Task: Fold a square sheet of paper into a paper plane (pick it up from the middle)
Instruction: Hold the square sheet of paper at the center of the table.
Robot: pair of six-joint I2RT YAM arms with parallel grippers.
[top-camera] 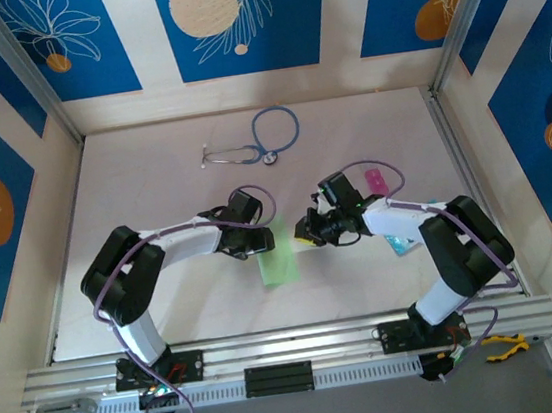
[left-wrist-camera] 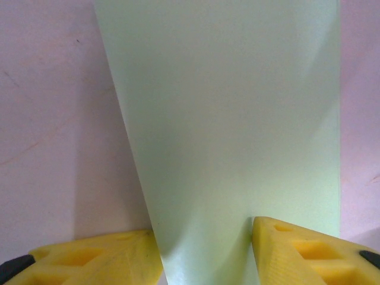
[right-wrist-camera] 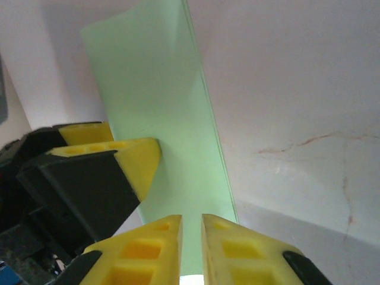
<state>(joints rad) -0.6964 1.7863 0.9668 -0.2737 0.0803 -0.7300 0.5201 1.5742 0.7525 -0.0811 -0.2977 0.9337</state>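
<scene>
green square sheet of paper [top-camera: 278,265] near right hand [right-wrist-camera: 191,224]; left hand [left-wrist-camera: 205,234] apart, straddling it.

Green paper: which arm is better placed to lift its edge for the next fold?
Probably right: the right fingers are near the green paper at its edge; the left fingers stand open astride it.

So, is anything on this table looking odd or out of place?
A stethoscope lies at the far side, unrelated to folding. The green paper looks bowed rather than flat, with one far corner curling. No tear is visible.
</scene>
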